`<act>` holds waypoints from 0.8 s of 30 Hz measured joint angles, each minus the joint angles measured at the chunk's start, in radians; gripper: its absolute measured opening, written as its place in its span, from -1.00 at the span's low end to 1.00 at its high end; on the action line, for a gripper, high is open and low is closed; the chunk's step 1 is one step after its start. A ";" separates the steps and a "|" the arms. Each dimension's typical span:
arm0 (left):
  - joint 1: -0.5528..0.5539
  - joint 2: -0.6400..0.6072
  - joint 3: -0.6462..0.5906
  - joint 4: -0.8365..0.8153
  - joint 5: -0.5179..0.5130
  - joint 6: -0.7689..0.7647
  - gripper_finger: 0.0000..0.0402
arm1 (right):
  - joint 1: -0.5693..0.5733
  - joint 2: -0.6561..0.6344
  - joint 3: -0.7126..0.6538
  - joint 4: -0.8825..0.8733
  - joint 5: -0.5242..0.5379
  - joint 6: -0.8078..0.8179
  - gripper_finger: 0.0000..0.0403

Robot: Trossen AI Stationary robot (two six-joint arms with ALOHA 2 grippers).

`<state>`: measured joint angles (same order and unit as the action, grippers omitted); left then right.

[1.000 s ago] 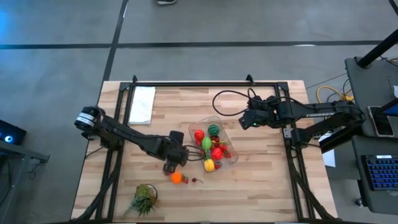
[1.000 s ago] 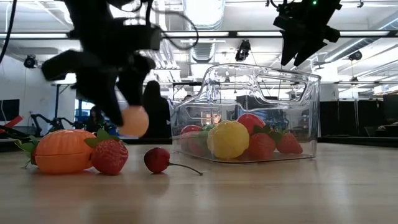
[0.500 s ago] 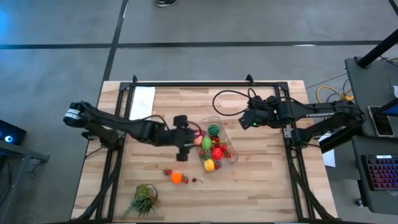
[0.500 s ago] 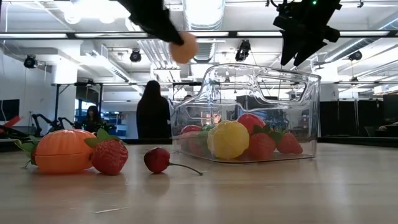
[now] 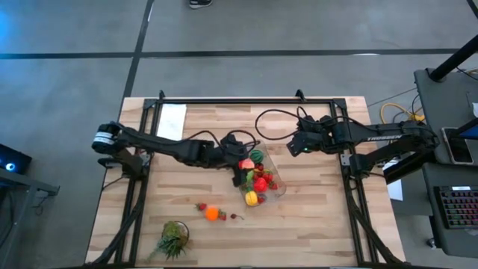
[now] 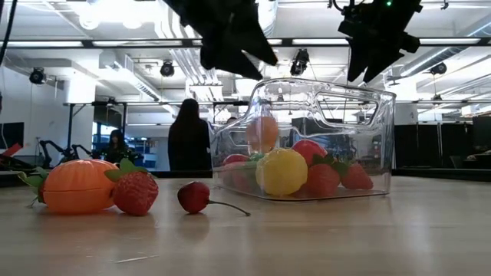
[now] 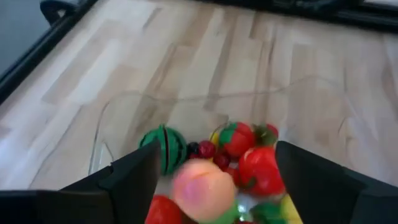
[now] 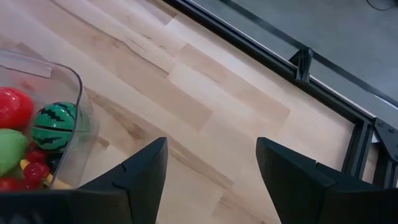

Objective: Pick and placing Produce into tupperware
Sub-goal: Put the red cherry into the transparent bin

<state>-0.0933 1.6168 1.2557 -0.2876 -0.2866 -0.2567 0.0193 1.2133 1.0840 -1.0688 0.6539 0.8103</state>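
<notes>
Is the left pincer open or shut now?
Open. The left pincer hangs over the tupperware, its fingers spread wide, and the peach lies free between them, touching neither.

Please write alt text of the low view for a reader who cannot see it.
A peach-coloured fruit falls inside the clear tupperware, above the produce already there, under the open left gripper. An orange, two strawberries and a cherry lie outside on the wooden table.

Tupperware (image 5: pixel 258 175) at bench (image 5: pixel 314 224) centre, holding most produce (image 5: pixel 259 182). Four loose pieces (image 5: pixel 215 213) in front of it; leafy tuft (image 5: pixel 173 240) further front-left. Paper sheet (image 5: pixel 171 125) at rear left. Left gripper (image 5: pixel 240 163) above tupperware, right gripper (image 5: pixel 296 144) rear right.
</notes>
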 joint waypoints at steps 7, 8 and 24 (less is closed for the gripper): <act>-0.005 -0.007 0.023 -0.063 0.025 0.000 0.58 | 0.000 0.000 0.000 -0.001 -0.003 -0.059 0.18; -0.009 -0.023 0.024 -0.095 0.031 0.001 0.58 | 0.000 0.000 0.000 -0.003 -0.003 -0.062 0.18; -0.085 -0.145 0.013 -0.427 0.043 -0.080 0.58 | 0.000 0.000 -0.005 -0.023 0.002 -0.131 0.18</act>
<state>-0.1780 1.4719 1.2690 -0.7151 -0.2435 -0.3367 0.0189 1.2133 1.0786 -1.0921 0.6556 0.6792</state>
